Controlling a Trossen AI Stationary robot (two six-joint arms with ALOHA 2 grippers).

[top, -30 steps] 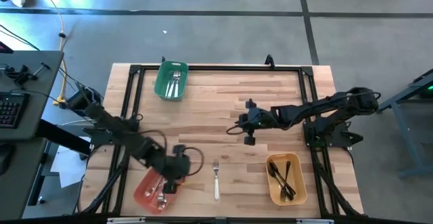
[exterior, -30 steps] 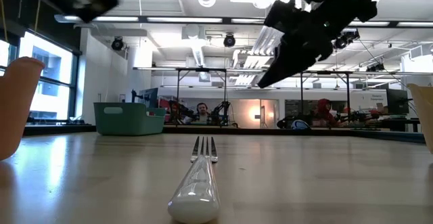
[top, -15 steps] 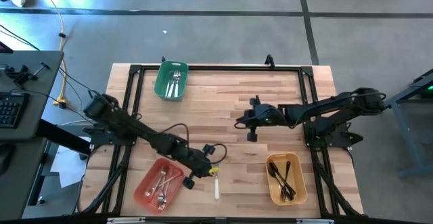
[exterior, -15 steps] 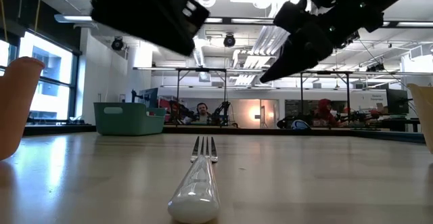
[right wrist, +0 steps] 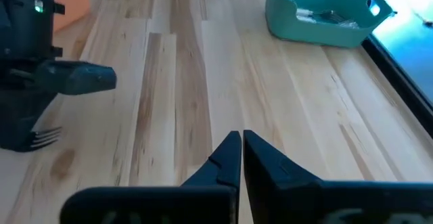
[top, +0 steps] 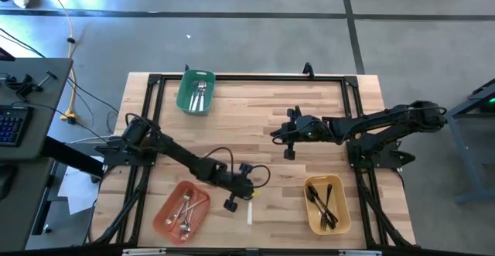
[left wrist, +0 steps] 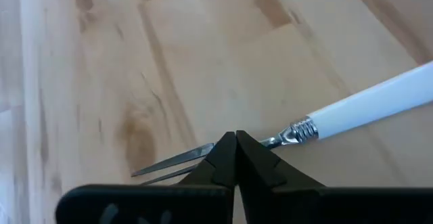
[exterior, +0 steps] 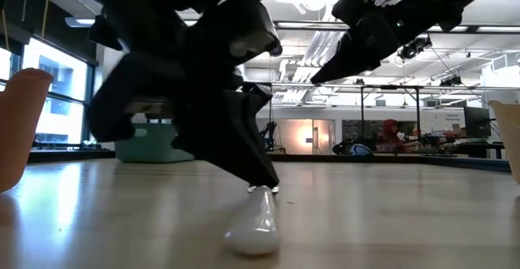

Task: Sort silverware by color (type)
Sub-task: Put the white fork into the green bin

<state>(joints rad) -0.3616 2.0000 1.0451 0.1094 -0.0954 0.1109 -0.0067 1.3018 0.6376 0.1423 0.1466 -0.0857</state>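
The white-handled fork is lying on the surface near the front edge, about midway between the red bin and the yellow bin. Its long axis is running front to back: handle toward the front edge, tines toward the rear.

The left hand is sitting directly over the tine end, at the neck where metal meets handle. In the left wrist view the fingertips are pressed together, with the fork's neck passing just behind them; whether they are clamped on the metal or merely touching it cannot be told. In the low view the left hand is bearing down on the fork at its far end. The left arm is clearly the nearer one.

The right hand is hovering over the middle of the surface, right of centre, fingers together and empty, well apart from the fork.

Containers:
- Green bin, at the rear edge left of centre: holding pale silverware.
- Red bin, front-left corner: holding several utensils.
- Yellow bin, front-right corner: holding dark utensils.

Judgement: the coming move is running leftward to the red bin.
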